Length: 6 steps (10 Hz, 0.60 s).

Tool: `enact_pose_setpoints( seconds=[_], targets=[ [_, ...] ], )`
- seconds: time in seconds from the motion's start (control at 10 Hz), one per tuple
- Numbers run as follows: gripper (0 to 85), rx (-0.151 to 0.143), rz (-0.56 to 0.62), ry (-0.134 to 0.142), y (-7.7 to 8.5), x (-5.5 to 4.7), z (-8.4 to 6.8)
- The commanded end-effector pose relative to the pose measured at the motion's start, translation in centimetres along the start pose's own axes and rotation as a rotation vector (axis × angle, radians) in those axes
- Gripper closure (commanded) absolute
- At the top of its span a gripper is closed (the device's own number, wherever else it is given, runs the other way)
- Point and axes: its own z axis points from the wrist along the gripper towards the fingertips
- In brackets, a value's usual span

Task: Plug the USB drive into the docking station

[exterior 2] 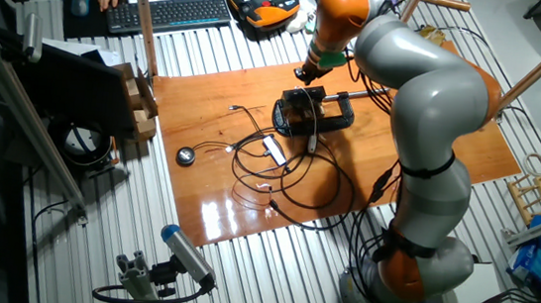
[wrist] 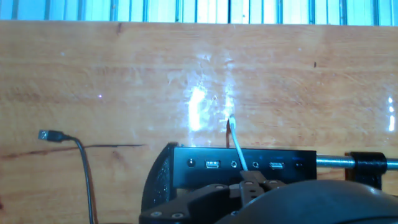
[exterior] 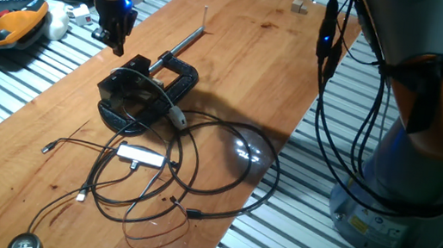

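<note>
The docking station point(exterior: 133, 94) is a black box on a rounded base on the wooden table, with thin wires at its front. In the hand view its port face point(wrist: 239, 165) shows two USB sockets just beyond the fingers. My gripper point(exterior: 115, 38) hangs just above and to the left of it, apart from it, and also shows in the other fixed view point(exterior 2: 305, 72). The jaws stand closed and empty, with a thin white cord running across the dock below.
A black C-shaped clamp point(exterior: 180, 75) with a long metal rod point(exterior: 182, 42) stands right behind the dock. A flat silver adapter point(exterior: 140, 155) and looping black cables point(exterior: 226, 155) lie in front. A loose USB plug point(wrist: 45, 134) lies left. A round puck point(exterior: 25, 243) sits near the table corner.
</note>
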Motion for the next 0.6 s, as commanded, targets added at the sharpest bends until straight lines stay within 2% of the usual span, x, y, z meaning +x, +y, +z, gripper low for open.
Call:
enact_pose_setpoints(
  seconds=[0.0,0.2,0.3,0.4,0.5],
  targets=[
    [85.0,-0.001,-0.002,0.002,0.0,-0.02,0.15],
    [85.0,-0.007,-0.001,0.0,0.0,-0.02,0.15],
    [85.0,0.004,-0.001,0.002,0.0,-0.02,0.15],
    [85.0,0.0,0.016,0.012,0.0,-0.02,0.15],
    [85.0,0.024,0.02,0.021,0.0,-0.02,0.15]
  ],
)
